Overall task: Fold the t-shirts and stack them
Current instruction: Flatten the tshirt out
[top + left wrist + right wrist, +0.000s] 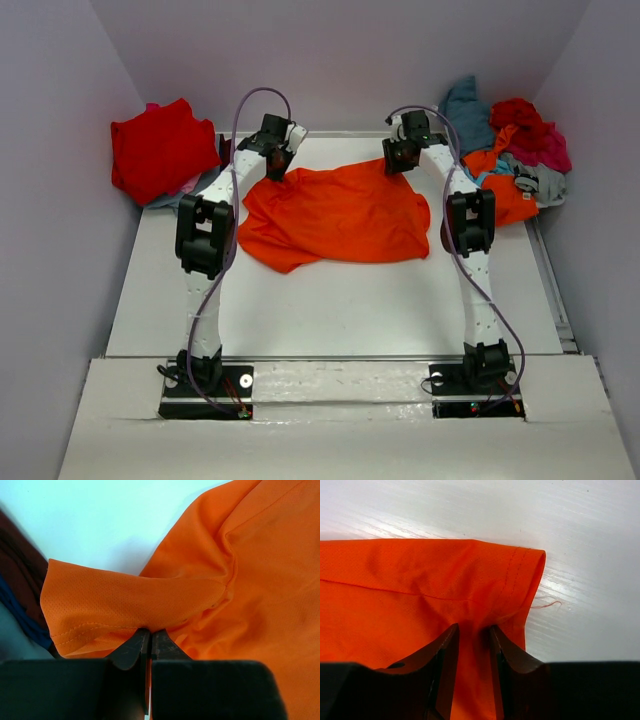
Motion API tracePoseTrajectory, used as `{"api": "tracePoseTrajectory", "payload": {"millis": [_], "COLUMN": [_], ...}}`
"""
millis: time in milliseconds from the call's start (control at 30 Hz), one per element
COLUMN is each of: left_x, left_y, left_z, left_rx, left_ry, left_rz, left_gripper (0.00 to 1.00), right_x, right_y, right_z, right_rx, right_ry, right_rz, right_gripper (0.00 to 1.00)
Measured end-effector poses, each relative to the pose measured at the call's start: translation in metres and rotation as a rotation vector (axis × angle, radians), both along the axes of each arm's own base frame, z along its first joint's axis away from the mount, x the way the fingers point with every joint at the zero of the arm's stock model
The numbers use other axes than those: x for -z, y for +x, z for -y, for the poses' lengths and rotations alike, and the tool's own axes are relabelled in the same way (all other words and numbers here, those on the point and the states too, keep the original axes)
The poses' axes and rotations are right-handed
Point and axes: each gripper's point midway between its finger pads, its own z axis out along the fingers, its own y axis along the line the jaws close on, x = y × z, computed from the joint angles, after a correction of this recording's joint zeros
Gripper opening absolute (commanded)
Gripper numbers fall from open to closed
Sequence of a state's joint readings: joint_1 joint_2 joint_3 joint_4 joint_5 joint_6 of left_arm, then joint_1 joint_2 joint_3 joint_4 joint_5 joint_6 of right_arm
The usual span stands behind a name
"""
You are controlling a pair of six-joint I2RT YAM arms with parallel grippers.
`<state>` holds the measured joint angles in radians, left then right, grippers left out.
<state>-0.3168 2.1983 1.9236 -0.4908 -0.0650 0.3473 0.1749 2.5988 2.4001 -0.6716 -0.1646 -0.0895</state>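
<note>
A bright orange t-shirt (340,215) lies spread out, a little rumpled, across the far middle of the white table (330,310). My left gripper (275,168) is at its far left corner. In the left wrist view that gripper (150,632) is shut on a sleeve of the orange t-shirt (100,600). My right gripper (402,160) is at the far right corner. Seen from its wrist, the right gripper (474,627) has a fold of the orange t-shirt (395,590) bunched between its jaws, near the hemmed bottom edge.
A folded red t-shirt (155,150) tops a small stack at the back left, grey and blue cloth showing beneath. A loose pile at the back right holds a teal t-shirt (465,105), red and magenta ones (525,125), a grey one (545,182) and orange cloth (505,200).
</note>
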Motion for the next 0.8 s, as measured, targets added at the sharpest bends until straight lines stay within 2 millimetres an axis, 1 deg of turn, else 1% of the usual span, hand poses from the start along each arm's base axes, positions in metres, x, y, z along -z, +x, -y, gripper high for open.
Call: {"api": "tracePoseTrajectory", "payload": {"millis": [133,167,233,400,533,600,700,767,800], "left_x": [0.002,0.002,0.003,0.005,0.005,0.007,0.006,0.004,0.003], "left_y": [0.0,0.0,0.0,0.0,0.001,0.001,0.002,0.003,0.004], "left_z": [0.0,0.0,0.0,0.0,-0.004,-0.007,-0.012,-0.015,-0.016], "left_rx": [0.0,0.0,0.0,-0.001,-0.016,-0.027,-0.043,-0.053,-0.056], "left_ry": [0.001,0.001,0.002,0.004,0.021,0.034,0.049,0.057,0.059], "left_rz": [-0.003,-0.003,-0.005,-0.008,-0.002,0.002,0.006,0.015,0.018], "left_gripper": [0.06,0.06,0.06,0.06,0.06,0.06,0.06,0.06,0.06], "right_x": [0.0,0.0,0.0,0.001,0.006,0.005,-0.004,-0.013,-0.021], "right_y": [0.0,0.0,0.001,0.002,0.0,-0.002,-0.004,-0.005,-0.007], "right_z": [-0.001,0.0,0.002,0.005,0.01,0.013,0.018,0.021,0.023], "right_rx": [0.002,0.005,0.012,0.024,0.036,0.04,0.048,0.053,0.055], "right_ry": [-0.005,-0.008,-0.015,-0.031,-0.056,-0.072,-0.093,-0.105,-0.112], "right_rz": [0.002,0.002,0.003,0.006,0.004,0.004,0.011,0.024,0.031], "right_gripper": [0.19,0.13,0.07,0.07,0.07,0.07,0.07,0.07,0.07]}}
